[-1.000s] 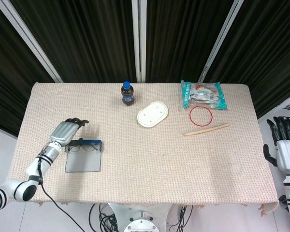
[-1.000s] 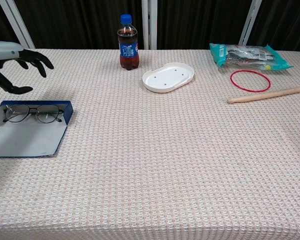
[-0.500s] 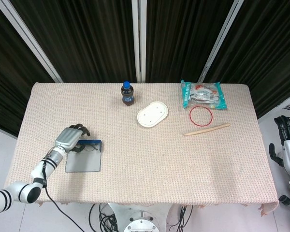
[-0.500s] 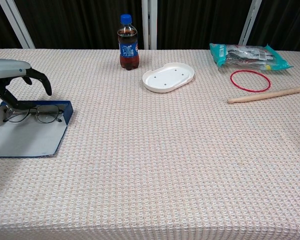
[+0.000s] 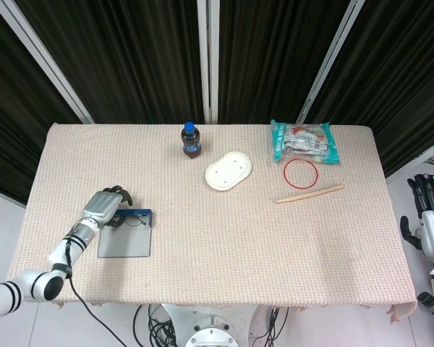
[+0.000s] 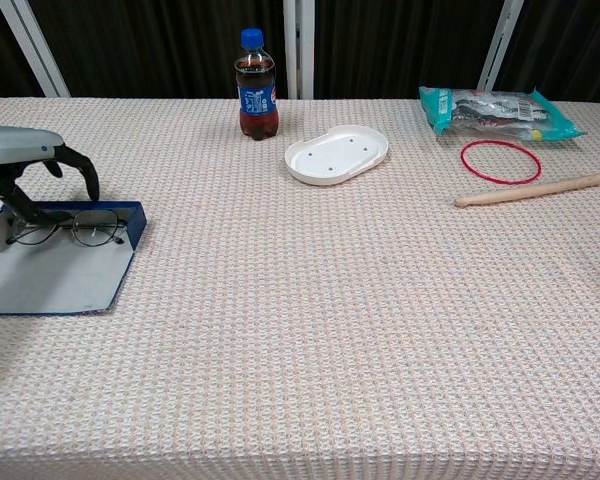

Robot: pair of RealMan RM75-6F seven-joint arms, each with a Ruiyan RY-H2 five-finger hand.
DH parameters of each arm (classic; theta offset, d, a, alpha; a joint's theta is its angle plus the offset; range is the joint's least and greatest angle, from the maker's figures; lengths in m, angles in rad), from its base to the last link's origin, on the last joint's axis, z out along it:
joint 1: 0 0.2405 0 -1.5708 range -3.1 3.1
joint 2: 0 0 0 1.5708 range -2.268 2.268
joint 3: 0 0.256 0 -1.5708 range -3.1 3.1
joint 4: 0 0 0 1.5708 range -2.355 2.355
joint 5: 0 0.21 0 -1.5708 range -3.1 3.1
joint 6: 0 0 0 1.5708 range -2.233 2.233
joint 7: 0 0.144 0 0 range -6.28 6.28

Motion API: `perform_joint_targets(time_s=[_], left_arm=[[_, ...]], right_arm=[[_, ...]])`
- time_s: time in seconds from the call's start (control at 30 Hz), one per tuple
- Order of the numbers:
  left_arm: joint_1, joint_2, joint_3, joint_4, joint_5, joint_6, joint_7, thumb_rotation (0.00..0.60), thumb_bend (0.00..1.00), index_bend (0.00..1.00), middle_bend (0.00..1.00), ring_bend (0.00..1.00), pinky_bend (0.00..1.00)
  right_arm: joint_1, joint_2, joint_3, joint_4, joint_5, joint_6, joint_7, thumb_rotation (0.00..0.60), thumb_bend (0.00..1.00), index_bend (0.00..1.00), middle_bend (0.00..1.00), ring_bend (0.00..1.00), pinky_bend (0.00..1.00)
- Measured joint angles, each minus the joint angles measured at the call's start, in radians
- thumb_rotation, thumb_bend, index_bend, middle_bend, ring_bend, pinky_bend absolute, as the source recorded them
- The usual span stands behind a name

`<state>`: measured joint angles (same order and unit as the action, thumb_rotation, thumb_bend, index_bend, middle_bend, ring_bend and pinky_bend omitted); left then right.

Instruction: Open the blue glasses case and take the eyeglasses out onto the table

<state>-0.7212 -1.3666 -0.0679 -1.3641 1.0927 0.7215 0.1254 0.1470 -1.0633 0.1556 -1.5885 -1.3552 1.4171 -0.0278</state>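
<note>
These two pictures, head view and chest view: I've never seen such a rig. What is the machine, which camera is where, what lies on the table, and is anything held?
The machine is a two-armed robot with human-like hands, steered remotely by a person. The head view looks down from above; the chest view looks across the table from lower down.

Its left hand hangs over the far end of the open blue glasses case, fingers behind its far wall and thumb inside by the eyeglasses, which lie in the case. Whether it already grips them I cannot tell. The right hand is off the table's right edge, holding nothing.

Also on the table: a cola bottle, a white oval dish, a teal snack packet, a red ring and a wooden stick.
</note>
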Motion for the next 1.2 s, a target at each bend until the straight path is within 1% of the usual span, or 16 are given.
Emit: perform_joint_targets(time_s=[0.4, 0.7, 0.87, 1.2], left_arm=[[-0.016, -0.016, -0.008, 0.019, -0.005, -0.023, -0.006, 0.6, 0.38, 0.39, 0.21, 0.08, 0.2], [-0.026, -0.022, -0.012, 0.029, -0.02, -0.033, 0.001, 0.6, 0.4, 0.43, 0.22, 0.08, 0.2], [-0.028, -0.025, -0.012, 0.036, -0.033, -0.038, 0.004, 0.6, 0.41, 0.47, 0.22, 0.08, 0.2], [-0.031, -0.039, -0.025, 0.05, -0.015, -0.013, -0.005, 0.6, 0.41, 0.5, 0.24, 0.08, 0.21]], right_arm=[[0.003, -0.009, -0.002, 0.015, 0.004, -0.01, 0.004, 0.6, 0.47, 0.0, 0.0, 0.0, 0.0], [0.003, -0.012, -0.003, 0.025, 0.008, -0.016, 0.012, 0.6, 0.47, 0.0, 0.0, 0.0, 0.0], [0.003, -0.015, -0.003, 0.032, 0.01, -0.02, 0.02, 0.6, 0.47, 0.0, 0.0, 0.0, 0.0], [-0.001, -0.018, -0.004, 0.046, 0.011, -0.02, 0.034, 0.6, 0.47, 0.0, 0.0, 0.0, 0.0]])
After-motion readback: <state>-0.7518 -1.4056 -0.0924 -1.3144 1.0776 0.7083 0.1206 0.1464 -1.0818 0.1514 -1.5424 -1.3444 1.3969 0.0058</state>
